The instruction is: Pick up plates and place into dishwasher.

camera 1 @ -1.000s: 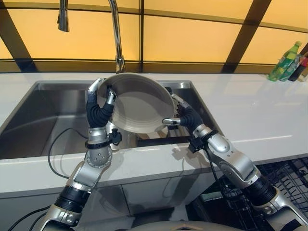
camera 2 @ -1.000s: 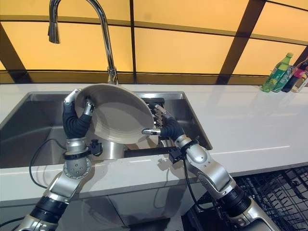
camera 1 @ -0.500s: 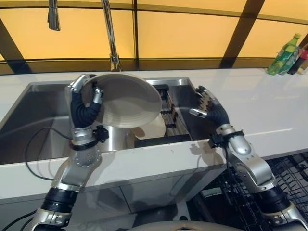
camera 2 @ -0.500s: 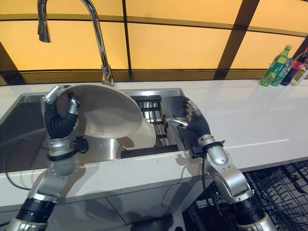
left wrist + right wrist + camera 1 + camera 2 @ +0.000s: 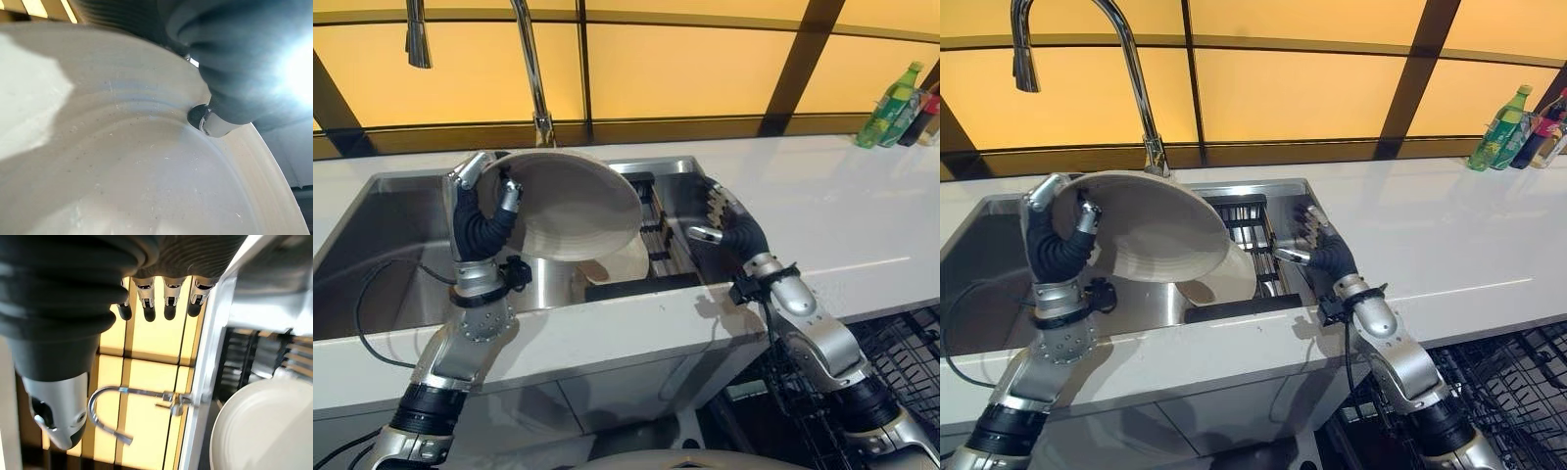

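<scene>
My left robot hand [image 5: 487, 196] grips the cream plate [image 5: 570, 206] by its rim, fingers curled over the edge, thumb on the inner face; left wrist view confirms the thumb [image 5: 215, 110] pressed on the plate's rim band. Plate is tilted, nearly on edge, held above the steel sink [image 5: 391, 245], just in front of the tap [image 5: 530, 69].

My right robot hand [image 5: 724, 223] is released: fingers straight and spread, holding nothing, hovering over the right end of the sink, apart from the plate. Right wrist view shows its fingers [image 5: 149, 303] extended with nothing between them and the thumb.

A second plate [image 5: 1229, 274] lies in the sink below the held one, beside a black rack [image 5: 651, 235] in the basin. White desk [image 5: 842, 225] runs on the right; green bottle [image 5: 889, 106] stands at its far right corner with other bottles beside it. Black wire dishwasher rack [image 5: 1498, 382] sits low on the right, below the desk edge.
</scene>
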